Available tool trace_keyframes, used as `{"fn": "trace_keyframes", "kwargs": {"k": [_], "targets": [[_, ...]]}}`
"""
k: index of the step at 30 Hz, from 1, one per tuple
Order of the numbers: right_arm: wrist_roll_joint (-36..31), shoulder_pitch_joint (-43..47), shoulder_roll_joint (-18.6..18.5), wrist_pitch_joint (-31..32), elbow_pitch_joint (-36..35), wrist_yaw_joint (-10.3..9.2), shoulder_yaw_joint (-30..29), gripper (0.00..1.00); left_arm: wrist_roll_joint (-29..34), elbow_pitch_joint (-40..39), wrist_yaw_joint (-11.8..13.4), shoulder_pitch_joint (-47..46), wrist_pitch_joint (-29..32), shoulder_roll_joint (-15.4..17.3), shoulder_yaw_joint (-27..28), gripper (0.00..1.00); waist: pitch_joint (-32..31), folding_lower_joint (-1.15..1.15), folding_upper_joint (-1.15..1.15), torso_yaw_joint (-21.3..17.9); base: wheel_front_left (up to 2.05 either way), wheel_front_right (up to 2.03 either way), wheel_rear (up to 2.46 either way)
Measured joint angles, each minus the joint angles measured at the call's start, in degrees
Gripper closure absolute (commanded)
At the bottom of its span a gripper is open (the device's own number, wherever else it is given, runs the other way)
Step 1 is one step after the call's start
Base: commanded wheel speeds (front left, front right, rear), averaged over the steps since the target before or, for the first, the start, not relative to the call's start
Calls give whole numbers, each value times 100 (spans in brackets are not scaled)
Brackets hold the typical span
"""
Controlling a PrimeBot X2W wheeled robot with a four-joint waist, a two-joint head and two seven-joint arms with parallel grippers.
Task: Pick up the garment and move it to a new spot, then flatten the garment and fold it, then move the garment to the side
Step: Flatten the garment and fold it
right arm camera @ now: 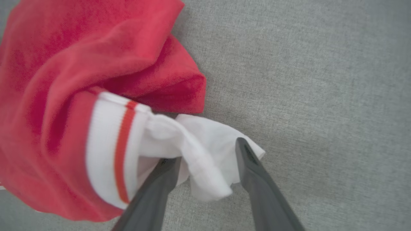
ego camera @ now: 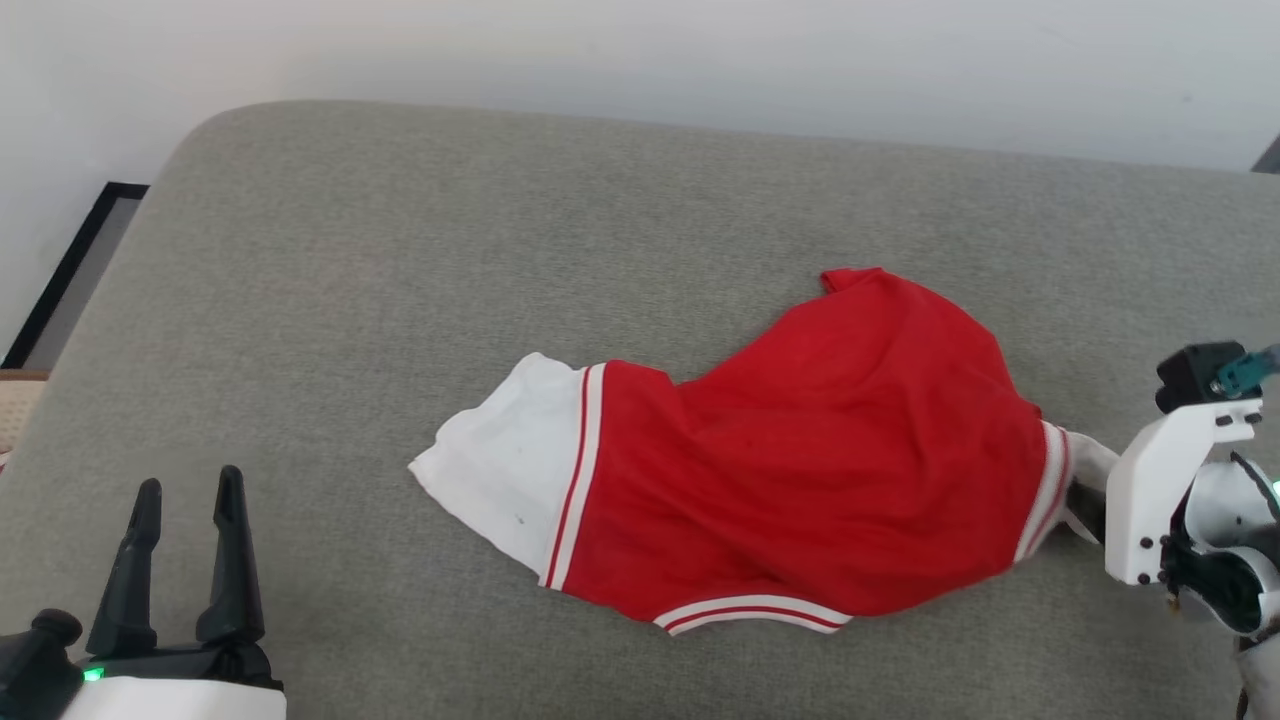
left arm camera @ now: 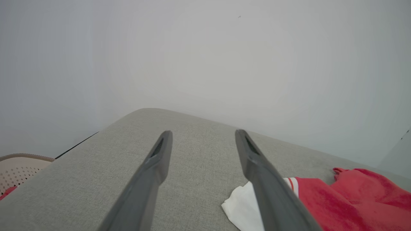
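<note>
Grey woven fabric covers the cushion (ego camera: pixel 300 300) that runs across the head view. At the lower left of that view the left gripper (ego camera: pixel 190 480) hovers over bare cushion, its jaws spread wide with nothing between them, well apart from the garment (ego camera: pixel 820 450). In the left wrist view a beige basket (left arm camera: pixel 19 166) peeks in at the lower left edge.

The garment lies crumpled right of centre in the head view. A white panel points left, the red body is rumpled in the middle, and a striped cuff sits at the far right. It is neither flat nor folded.

At the right edge, in the right wrist view, the right gripper (right arm camera: pixel 208 150) has its jaws parted. A loose white flap beyond the cuff lies between the two fingers and drapes over the left one (right arm camera: pixel 167 173); nothing is pinched.

The main risk is probably a snag. If the arm pulls away at a shallow angle, the draped flap could catch on the finger and drag the cuff, bunching the cloth further. Red layers are doubled over beside the cuff, so folding before spreading would likely trap creases. A one-sided pull might slide the whole garment rather than flatten it.
</note>
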Motion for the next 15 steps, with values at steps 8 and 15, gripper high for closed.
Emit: {"fn": "trace_keyframes", "kwargs": {"k": [8, 15], "targets": [[-92, 32, -41, -416, -783, 0, -215, 0, -191, 242, 0, -2, 0, 403, -434, 0, 36, 0, 0, -236, 0, 0, 0], [-346, 303, 272, -677, -1669, 0, -544, 0, -528, 515, 0, -224, 164, 900, -869, 0, 105, 0, 0, -520, 0, 0, 0]]}}
